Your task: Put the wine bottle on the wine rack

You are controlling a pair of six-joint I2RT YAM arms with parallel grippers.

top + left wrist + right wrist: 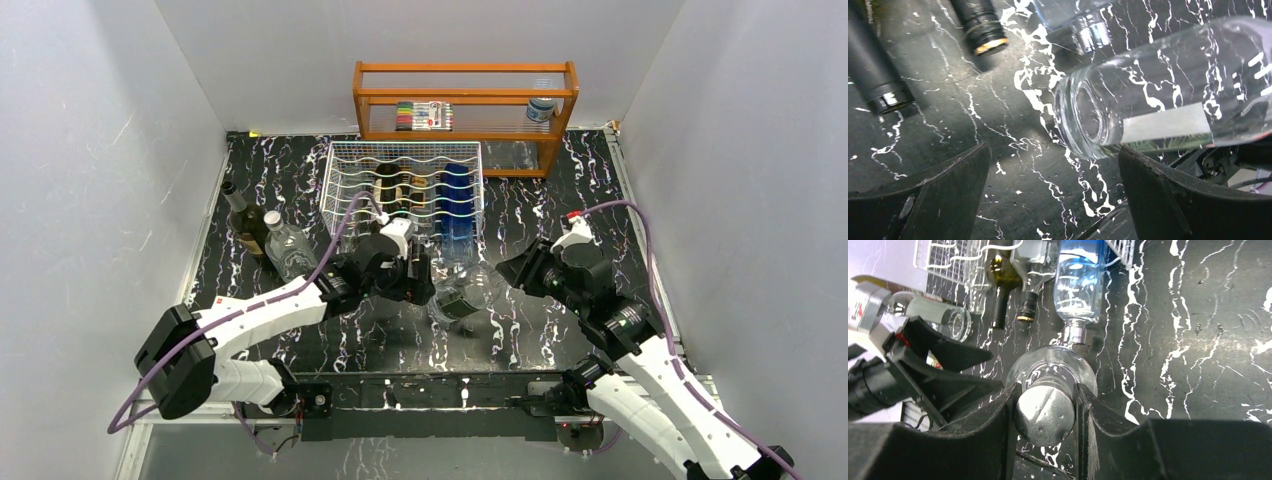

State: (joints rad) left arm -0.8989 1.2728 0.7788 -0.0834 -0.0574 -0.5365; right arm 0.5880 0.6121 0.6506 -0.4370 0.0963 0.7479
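The white wire wine rack [400, 185] stands at the back centre and holds two dark bottles and a blue one [458, 200]. A clear glass bottle [463, 290] with a silver cap [1044, 412] is held tilted in the air in front of the rack. My right gripper [1045, 405] is shut on its capped neck, also seen in the top view [506, 273]. My left gripper [1053, 160] is open at the bottle's base [1088, 117], with the base just beyond its right finger [1173, 195]. It sits left of the bottle in the top view [420, 277].
A dark wine bottle [245, 225] and a clear bottle [288, 250] stand at the left. The orange wooden shelf [465, 100] with markers stands behind the rack. Necks of racked bottles [1027, 307] stick out towards me.
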